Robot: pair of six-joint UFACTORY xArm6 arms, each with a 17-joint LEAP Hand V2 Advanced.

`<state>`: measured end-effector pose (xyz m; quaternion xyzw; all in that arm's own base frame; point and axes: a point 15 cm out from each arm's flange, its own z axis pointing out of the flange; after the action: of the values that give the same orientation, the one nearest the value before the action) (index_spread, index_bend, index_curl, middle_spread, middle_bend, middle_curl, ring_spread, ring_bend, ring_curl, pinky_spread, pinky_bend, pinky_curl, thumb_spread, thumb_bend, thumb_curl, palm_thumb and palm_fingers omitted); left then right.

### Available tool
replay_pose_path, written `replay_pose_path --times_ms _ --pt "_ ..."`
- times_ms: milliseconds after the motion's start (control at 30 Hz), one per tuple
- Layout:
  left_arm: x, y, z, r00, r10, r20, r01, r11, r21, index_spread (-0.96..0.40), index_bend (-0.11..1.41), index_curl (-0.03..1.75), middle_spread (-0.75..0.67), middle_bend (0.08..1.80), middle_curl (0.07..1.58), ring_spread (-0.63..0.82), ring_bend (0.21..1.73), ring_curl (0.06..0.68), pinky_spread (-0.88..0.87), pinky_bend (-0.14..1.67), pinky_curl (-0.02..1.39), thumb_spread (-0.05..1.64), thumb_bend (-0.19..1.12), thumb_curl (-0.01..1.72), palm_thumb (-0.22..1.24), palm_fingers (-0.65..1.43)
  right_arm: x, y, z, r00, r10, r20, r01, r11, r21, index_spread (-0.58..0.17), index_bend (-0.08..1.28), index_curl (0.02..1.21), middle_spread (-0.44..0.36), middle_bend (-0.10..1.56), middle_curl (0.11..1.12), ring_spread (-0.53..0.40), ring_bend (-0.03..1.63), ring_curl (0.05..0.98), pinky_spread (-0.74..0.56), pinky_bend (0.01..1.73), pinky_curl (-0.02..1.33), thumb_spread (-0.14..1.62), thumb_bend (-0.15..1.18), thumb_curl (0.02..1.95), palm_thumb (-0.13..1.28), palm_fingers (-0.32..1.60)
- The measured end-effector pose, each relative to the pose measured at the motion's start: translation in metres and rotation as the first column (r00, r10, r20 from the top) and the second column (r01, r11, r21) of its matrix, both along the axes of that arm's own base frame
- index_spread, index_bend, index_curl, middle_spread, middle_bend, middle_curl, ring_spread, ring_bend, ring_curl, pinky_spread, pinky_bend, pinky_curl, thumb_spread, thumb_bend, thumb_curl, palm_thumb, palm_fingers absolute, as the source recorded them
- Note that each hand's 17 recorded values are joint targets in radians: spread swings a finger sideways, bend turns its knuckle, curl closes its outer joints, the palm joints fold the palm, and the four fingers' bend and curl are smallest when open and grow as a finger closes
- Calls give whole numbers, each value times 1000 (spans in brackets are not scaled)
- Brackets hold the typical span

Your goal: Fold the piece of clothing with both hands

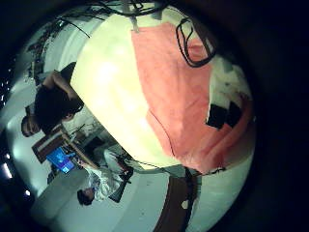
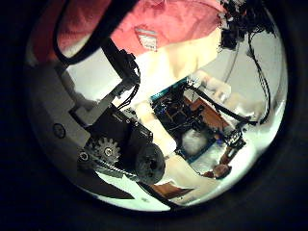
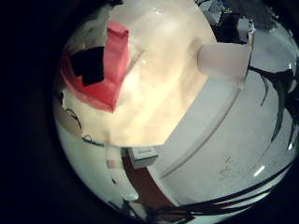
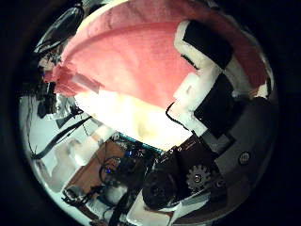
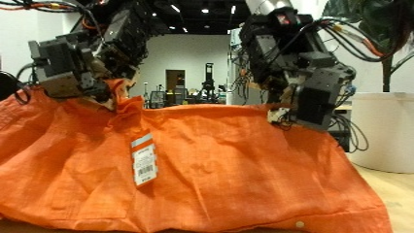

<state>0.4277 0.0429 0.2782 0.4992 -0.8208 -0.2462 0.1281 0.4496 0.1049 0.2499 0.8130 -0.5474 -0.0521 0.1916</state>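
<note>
Both hands, left hand (image 5: 81,66) and right hand (image 5: 300,80), pinch the top edge of the orange garment (image 5: 194,165), lifted above the table (image 5: 395,184); best carry both corners level, keeping the edge taut
</note>
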Motion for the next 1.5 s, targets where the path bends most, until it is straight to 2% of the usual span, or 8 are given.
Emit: replay_pose_path --times_ms 167,300,433,467,567,767,1000,1500 --pt "35 16 -34 1000 25 3 -25 1000 -11 -569 145 1412 -692 815 1199 -466 1278 523 -631 1130 602 977 -28 534 779 812 34 1 -31 1000 -26 -16 26 1000 -4 -306 990 916 -217 1170 960 -245 1345 760 -271 1179 951 1443 -19 426 959 987" --pt "54 25 -55 997 75 10 -74 996 -52 -512 54 1284 -661 758 1118 -471 1214 514 -619 1063 602 980 -28 525 758 442 56 -2 -56 999 -47 -5 47 999 4 -318 883 894 -223 1153 966 -254 1359 767 -284 1197 968 1477 -21 369 851 887" --pt "69 30 -65 992 113 63 -107 990 -94 -336 46 1084 -499 468 994 -386 1222 504 -550 1080 614 982 -28 517 745 54 86 3 -64 992 -65 103 61 997 40 -330 496 812 -213 1105 918 -257 1408 753 -317 1281 958 1500 -11 327 807 739" --pt "71 30 -66 989 127 75 -119 987 -110 -286 60 1036 -450 420 962 -357 1207 497 -529 1085 614 982 -27 516 743 20 90 1 -63 990 -72 117 68 997 45 -328 279 752 -211 1017 888 -265 1442 745 -349 1339 942 1507 -11 313 792 593" --pt "79 31 -67 977 180 111 -162 975 -150 -130 152 923 -184 262 845 -88 943 411 -207 828 549 997 -28 504 722 -240 108 0 -55 979 -81 186 69 995 71 -338 140 653 -203 862 832 -281 1443 704 -425 1313 877 1517 -6 293 779 515" --pt "106 38 -41 918 295 265 -224 938 -266 83 111 695 242 135 636 334 669 281 327 603 416 1044 -23 483 696 -225 131 -14 -5 930 -124 347 77 986 146 -340 269 616 -158 682 747 -248 1211 620 -383 1022 775 1536 -4 260 754 155" --pt "92 38 0 898 312 311 -223 931 -290 170 117 505 430 132 460 508 563 229 526 489 339 1071 -28 458 659 -182 111 -47 48 896 -163 414 91 978 188 -343 383 573 -116 638 671 -186 981 498 -62 717 634 1524 -8 238 731 148" --pt "1 -5 18 933 244 265 -164 942 -293 183 132 311 481 159 281 592 465 198 562 383 300 1085 -22 412 596 -114 -19 -91 41 957 -97 273 55 986 156 -349 374 493 -63 516 536 -70 680 362 218 446 456 1435 -14 204 595 159"
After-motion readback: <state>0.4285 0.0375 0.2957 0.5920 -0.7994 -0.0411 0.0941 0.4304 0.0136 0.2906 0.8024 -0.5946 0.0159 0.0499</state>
